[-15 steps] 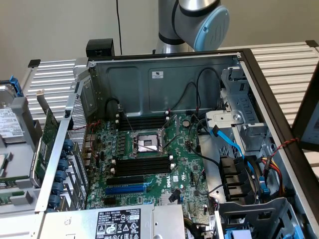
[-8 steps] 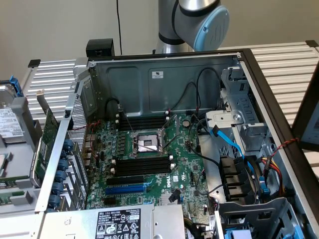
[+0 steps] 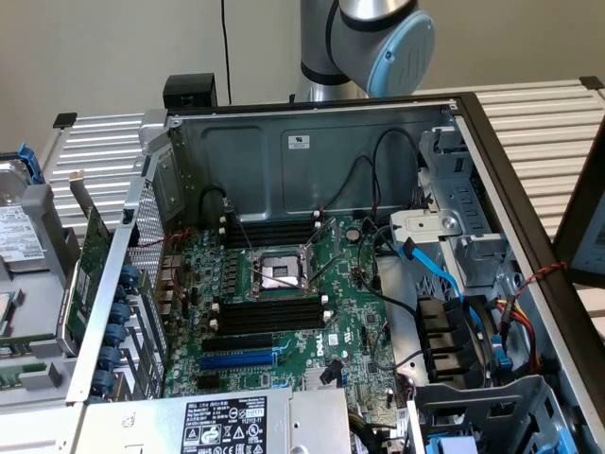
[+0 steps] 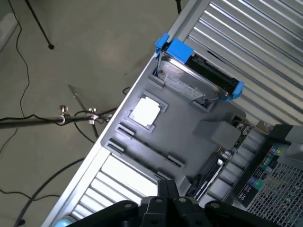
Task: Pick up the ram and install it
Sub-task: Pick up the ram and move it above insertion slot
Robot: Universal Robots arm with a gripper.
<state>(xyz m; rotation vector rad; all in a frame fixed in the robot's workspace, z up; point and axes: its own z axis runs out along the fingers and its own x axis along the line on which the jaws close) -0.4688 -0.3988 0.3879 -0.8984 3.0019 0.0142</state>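
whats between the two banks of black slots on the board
The CPU socket sits between them, seen in the exterior view.

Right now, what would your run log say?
fingers: shut, holding nothing | over: grey plastic tray with blue-bracketed hard drive | ram: not picked up

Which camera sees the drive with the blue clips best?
The wrist view. There the drive lies in full sight, with its label facing the camera and blue clips at both ends. The exterior view catches just a slice of it at that view's left edge, with one clip poking up.
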